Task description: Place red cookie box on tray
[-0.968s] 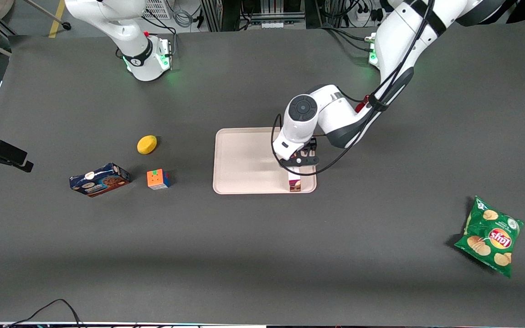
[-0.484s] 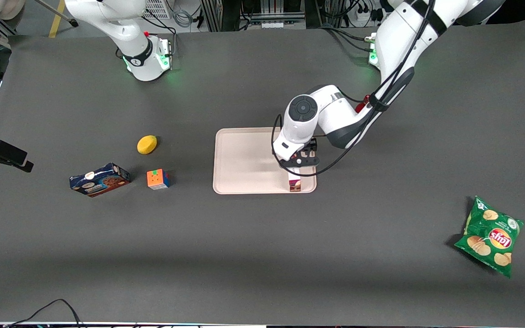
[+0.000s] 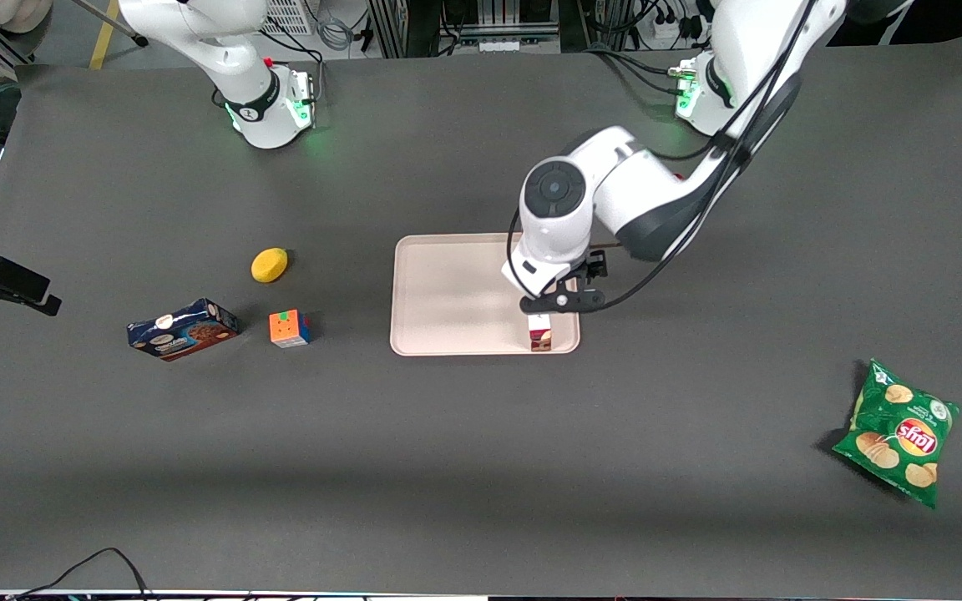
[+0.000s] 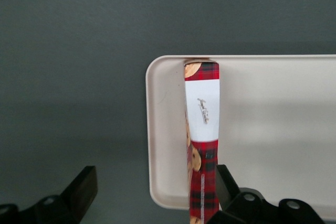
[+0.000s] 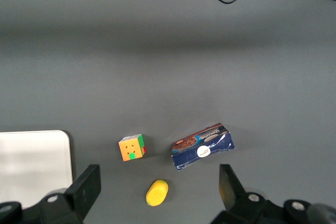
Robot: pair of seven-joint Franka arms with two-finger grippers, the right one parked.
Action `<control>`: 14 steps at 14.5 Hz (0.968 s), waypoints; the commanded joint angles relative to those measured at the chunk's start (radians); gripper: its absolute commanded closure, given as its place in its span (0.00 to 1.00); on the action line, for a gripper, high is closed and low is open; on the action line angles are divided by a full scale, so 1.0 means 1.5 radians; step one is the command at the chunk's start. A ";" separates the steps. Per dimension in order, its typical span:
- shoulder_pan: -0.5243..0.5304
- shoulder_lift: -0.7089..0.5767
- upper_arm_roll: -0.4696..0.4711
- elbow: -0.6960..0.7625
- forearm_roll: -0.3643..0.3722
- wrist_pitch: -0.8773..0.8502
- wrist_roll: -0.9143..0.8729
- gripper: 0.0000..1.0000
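Observation:
The red cookie box (image 3: 540, 332) (image 4: 202, 129) stands on its long thin edge on the pinkish-cream tray (image 3: 448, 292) (image 4: 273, 124), along the tray's rim toward the working arm's end. Its plaid top with a white panel faces up. My left gripper (image 3: 562, 298) (image 4: 153, 174) hovers well above the box, open wide. One finger (image 4: 224, 182) hangs high above the box's side. The other finger (image 4: 81, 190) hangs over the bare table outside the tray. The farther part of the box is hidden under the wrist in the front view.
Toward the parked arm's end lie a dark blue cookie box (image 3: 183, 329), a colour cube (image 3: 290, 328) and a yellow lemon-like thing (image 3: 269, 265). A green chips bag (image 3: 898, 431) lies toward the working arm's end, nearer the front camera.
The left arm's wrist has lifted and shifted a little toward the working arm's end. The red cookie box stays where it was on the tray.

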 commanded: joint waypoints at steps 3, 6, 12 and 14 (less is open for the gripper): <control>0.018 -0.181 0.100 -0.012 -0.111 -0.130 0.245 0.00; 0.011 -0.273 0.232 -0.013 -0.191 -0.184 0.377 0.00; 0.014 -0.377 0.384 -0.049 -0.195 -0.187 0.458 0.00; 0.016 -0.379 0.415 -0.059 -0.214 -0.174 0.478 0.00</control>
